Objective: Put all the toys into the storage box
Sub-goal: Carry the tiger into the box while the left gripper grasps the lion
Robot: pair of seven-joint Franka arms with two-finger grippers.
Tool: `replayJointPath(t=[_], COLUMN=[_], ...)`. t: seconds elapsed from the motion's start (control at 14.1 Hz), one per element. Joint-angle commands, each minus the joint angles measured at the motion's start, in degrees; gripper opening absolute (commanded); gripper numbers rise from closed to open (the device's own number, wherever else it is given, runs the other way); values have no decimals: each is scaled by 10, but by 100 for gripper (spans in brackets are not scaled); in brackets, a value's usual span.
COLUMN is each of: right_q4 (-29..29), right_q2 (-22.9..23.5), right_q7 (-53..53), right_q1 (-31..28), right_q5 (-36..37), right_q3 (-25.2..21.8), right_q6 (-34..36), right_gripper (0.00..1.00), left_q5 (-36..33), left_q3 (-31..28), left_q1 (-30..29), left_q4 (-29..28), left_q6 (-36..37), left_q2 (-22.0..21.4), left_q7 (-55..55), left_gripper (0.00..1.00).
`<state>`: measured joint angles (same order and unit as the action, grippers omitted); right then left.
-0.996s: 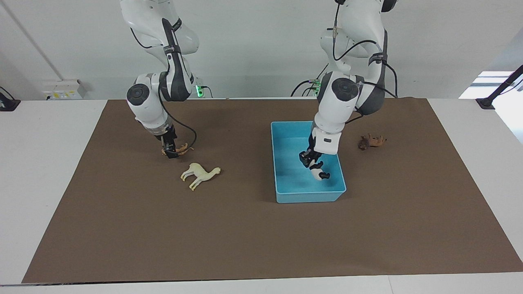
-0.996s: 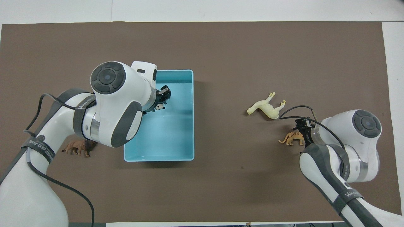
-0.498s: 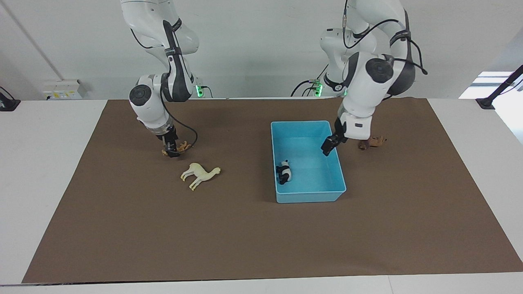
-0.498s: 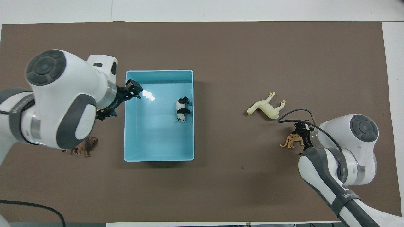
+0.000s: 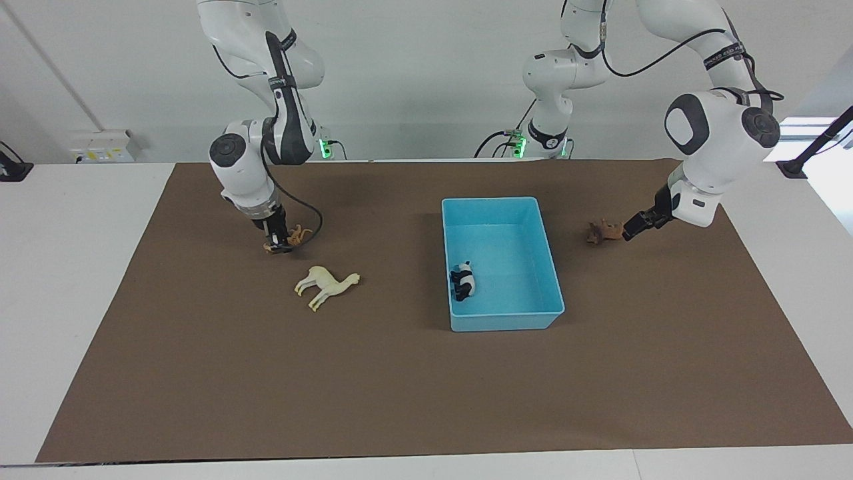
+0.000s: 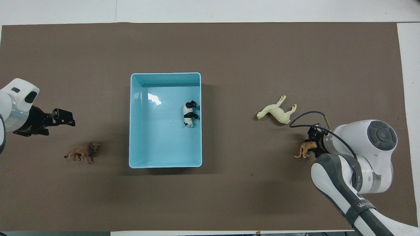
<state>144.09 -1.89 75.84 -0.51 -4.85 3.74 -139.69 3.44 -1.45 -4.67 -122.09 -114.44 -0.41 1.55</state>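
The light blue storage box (image 5: 493, 200) (image 6: 164, 74) stands mid-table. The black-and-white panda (image 5: 463, 280) (image 6: 189, 114) lies inside it, against the wall toward the right arm's end. My left gripper (image 5: 632, 232) (image 6: 65, 118) is open and empty, raised over the mat beside the brown lion (image 5: 602, 232) (image 6: 82, 152). My right gripper (image 5: 276, 243) (image 6: 313, 146) is shut on the orange striped tiger (image 5: 298, 233) (image 6: 303, 150), which is tilted at mat level. The cream llama (image 5: 324, 285) (image 6: 277, 111) lies on its side close by, farther from the robots than the tiger.
A brown mat (image 5: 426, 387) covers most of the white table (image 5: 66, 267). The lion lies toward the left arm's end, the llama and tiger toward the right arm's end, the box between them.
My left gripper let the panda go into the box, then swung out of the box to beside the lion. My right gripper stayed on the tiger, which shifted and tilted slightly.
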Motion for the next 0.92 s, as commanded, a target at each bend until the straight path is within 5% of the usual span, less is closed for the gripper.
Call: replayJointPath(t=[0.0, 0.21, 0.43, 0.64, 0.85], right_q4=[-34, -135, -218, -302, -318], right_q2=[7, 5, 9, 43, 65], right_q7=[-25, -27, -25, 3, 89], right_q1=[-12, -29, -19, 65, 165], right_q5=[-7, 2, 0, -10, -46], right_q3=[1, 0, 5, 22, 24], right_q6=[14, 119, 136, 116, 58], right_gripper=[0, 0, 0, 0, 0], left_q5=[-15, -15, -15, -15, -15], left_q3=[9, 10, 10, 9, 10], left_q1=[0, 0, 4, 0, 5], left_q4=[-147, -200, -235, -242, -243], left_q6=[-108, -125, -126, -133, -133], left_q2=[-64, -90, -109, -111, -110], left_q7=[-72, -72, -74, -76, -69], left_gripper=[100, 100, 100, 100, 100])
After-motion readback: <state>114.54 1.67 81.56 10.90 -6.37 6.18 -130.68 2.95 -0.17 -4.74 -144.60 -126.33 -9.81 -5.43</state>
